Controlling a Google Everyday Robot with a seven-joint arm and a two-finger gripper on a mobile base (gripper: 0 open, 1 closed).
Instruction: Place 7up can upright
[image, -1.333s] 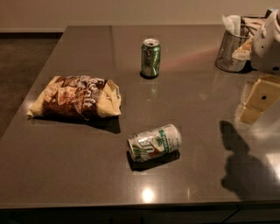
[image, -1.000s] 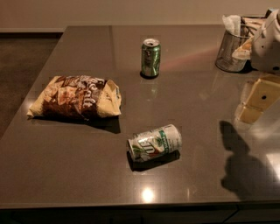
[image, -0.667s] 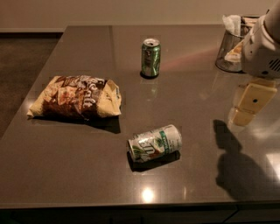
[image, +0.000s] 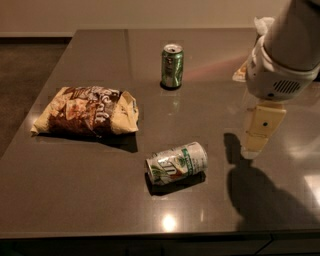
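On glossy table (image: 90, 195), cylindrical 7up can (image: 176, 163) on side, blocky hand (image: 253, 149) to rt

**Surfaces and finishes**

Your table (image: 100, 200) is dark, smooth and glossy, mirroring the lights. The 7up can (image: 176, 164) and green can (image: 172, 66) are shiny metal. The bag (image: 85, 111) is crinkled and faintly glossy. The gripper (image: 252, 149), right of the 7up can, looks like matt cream plastic.
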